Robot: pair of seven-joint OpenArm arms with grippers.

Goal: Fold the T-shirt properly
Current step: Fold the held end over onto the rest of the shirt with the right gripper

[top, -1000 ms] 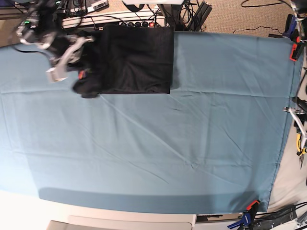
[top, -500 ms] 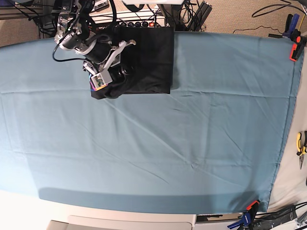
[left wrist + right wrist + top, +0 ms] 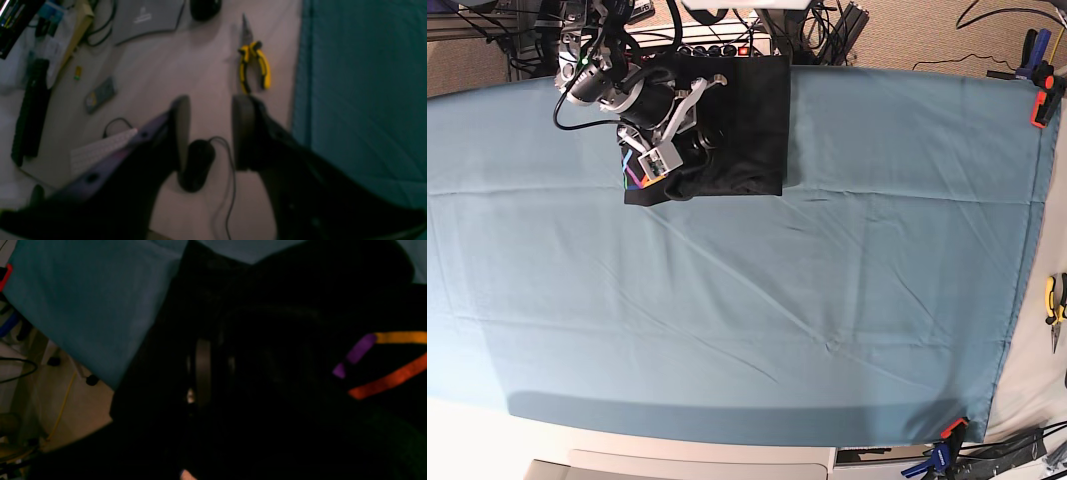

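Observation:
The black T-shirt (image 3: 737, 120) lies folded into a rectangle at the far edge of the teal table cloth (image 3: 777, 320). A strip of its coloured print (image 3: 634, 176) shows at its near left corner. My right gripper (image 3: 684, 162) hovers over the shirt's left half, shut on a bunched fold of the black fabric. In the right wrist view the T-shirt (image 3: 283, 340) drapes over the fingers (image 3: 202, 370), and purple and orange print lines (image 3: 383, 380) show at the right. My left gripper (image 3: 211, 100) is open and empty over a desk off the cloth's edge.
A power strip and cables (image 3: 717, 45) run along the far edge behind the shirt. Clamps (image 3: 1039, 105) hold the cloth at the right. Yellow pliers (image 3: 253, 63), a black mouse (image 3: 196, 163) and a keyboard (image 3: 103, 150) lie on the desk under the left gripper.
My right arm has swung rightward from beyond the shirt's left edge onto the shirt, bringing the bunched left part with it. The left arm has left the base view's right edge.

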